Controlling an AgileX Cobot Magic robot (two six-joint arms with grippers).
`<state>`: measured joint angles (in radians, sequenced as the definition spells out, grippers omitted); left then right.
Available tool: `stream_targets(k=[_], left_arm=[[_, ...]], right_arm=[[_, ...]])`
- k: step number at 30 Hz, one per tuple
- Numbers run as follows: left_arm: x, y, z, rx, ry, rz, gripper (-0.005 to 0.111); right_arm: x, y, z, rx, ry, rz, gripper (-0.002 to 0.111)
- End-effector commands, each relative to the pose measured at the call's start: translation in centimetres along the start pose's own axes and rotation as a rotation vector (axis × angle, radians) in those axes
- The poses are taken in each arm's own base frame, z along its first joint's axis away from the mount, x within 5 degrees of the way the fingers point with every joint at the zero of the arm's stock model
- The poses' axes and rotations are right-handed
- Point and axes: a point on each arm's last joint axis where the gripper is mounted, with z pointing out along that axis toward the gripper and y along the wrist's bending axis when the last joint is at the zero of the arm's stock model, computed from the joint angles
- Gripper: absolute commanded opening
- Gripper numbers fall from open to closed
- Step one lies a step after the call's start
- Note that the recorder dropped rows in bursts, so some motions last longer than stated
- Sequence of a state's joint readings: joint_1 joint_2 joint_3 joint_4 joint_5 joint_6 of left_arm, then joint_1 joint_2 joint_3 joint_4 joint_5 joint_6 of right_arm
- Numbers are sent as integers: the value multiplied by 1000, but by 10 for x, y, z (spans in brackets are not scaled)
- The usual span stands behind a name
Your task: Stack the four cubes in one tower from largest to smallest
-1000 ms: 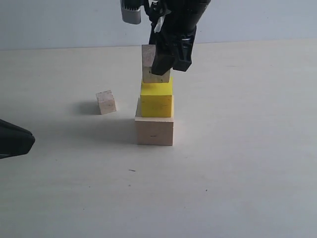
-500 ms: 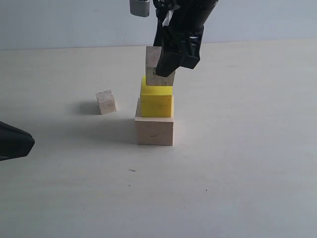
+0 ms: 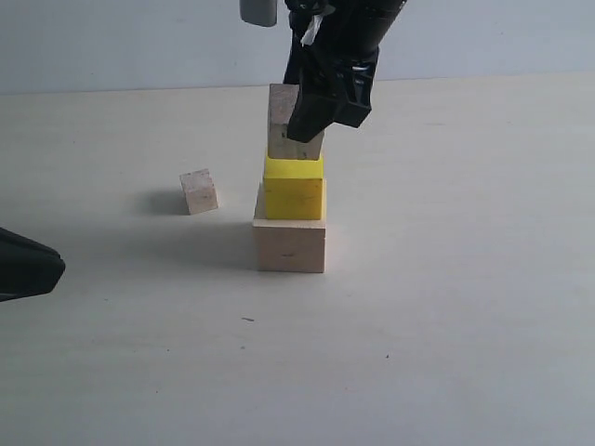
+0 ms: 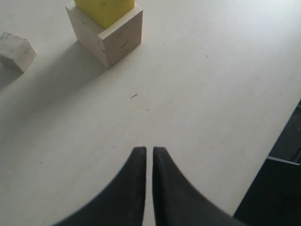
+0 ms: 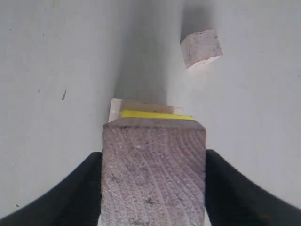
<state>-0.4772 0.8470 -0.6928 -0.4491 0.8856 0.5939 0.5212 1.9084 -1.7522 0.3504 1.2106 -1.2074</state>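
Note:
The large pale wood cube [image 3: 289, 244] stands on the table with the yellow cube [image 3: 294, 190] on top of it. My right gripper [image 3: 302, 130] is shut on a small pale wood cube [image 3: 281, 116], which it holds upright at the yellow cube's top face, touching it or nearly so. In the right wrist view this held cube [image 5: 153, 169] fills the space between the fingers [image 5: 89, 188], above a sliver of the yellow cube [image 5: 155, 114]. The second small cube [image 3: 199, 190] lies alone to the left. My left gripper [image 4: 149, 151] hovers well above the table at the left, shut and empty.
The pale table [image 3: 446, 325] stretches around the stack. Its edge [image 4: 282, 136] and a dark floor show in the left wrist view. The left arm's tip [image 3: 23, 265] is at the exterior view's left border, well away from the stack.
The right gripper and its small cube, tilted and shifted right half a second ago, have come back left and straightened over the yellow cube. The left gripper has not moved.

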Motion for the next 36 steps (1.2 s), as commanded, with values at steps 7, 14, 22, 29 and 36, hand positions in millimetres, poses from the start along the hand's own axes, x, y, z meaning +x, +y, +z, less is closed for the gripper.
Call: stream_targets(k=[7,14,22,29,36], left_arm=[[-1,-1,-3,2,-14,0,8],[-1,-1,-3,2,-14,0,8],[-2,-1,-3,3,-15,-2,8],[-2,-1,-3,3,-15,-2,8],[-1,-1,-3,6,-10,-2,8]], right_arm=[[0,-1,-4,19,-19,5,0],[0,-2,-4,26,-21,5,0],[-1,-2,-4,33,-24,7,0],[0,-3,-1,31,-20,12,0],[2,-5,6,19,-10,16,0]])
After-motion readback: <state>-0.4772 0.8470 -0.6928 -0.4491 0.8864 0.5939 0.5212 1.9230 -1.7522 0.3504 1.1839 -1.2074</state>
